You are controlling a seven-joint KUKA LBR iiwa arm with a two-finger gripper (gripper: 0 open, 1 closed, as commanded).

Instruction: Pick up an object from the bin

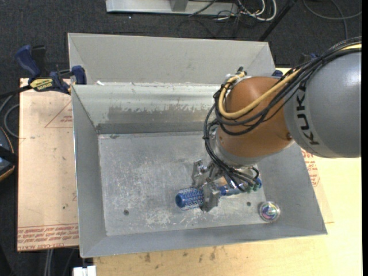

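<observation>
- The grey bin (138,171) has a flat, scratched floor.
- A blue round brush, with a bumpy head and a handle, lies on its side on the floor at about 6 o'clock from the middle.
- The gripper (206,190) is low in the bin, over the middle of the brush.
- I cannot tell if the gripper is open or closed, or if it has the brush.
- The big grey arm (336,114) comes in from 3 o'clock, with a round orange cover (253,122) and cables (270,94) over it.
- A shiny round thing (268,211) sits alone near the 4 o'clock corner, apart from the brush.
</observation>
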